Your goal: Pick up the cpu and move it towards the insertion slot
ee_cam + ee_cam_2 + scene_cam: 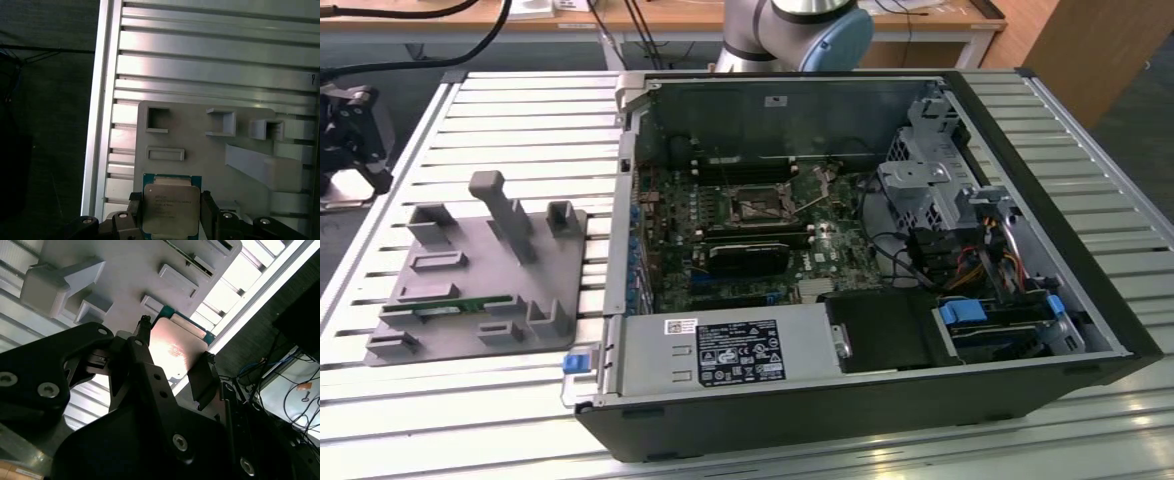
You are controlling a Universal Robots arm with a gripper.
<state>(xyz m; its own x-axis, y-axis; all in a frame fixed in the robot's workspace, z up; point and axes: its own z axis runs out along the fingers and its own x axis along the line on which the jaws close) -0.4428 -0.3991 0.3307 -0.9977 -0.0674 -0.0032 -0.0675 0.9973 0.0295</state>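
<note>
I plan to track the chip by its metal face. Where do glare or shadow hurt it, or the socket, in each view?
Second wrist view: pinkish glare washes out the cpu, and the gripper holding it is near-black. First wrist view: the cpu is evenly lit, but the table slats shine. Exterior view: the insertion slot sits dim inside the computer case.

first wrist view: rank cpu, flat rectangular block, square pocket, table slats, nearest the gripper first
1. cpu, held in the gripper.
2. flat rectangular block, on the tray just beyond the cpu.
3. square pocket, at the tray's far edge.
4. table slats, past the tray.
</note>
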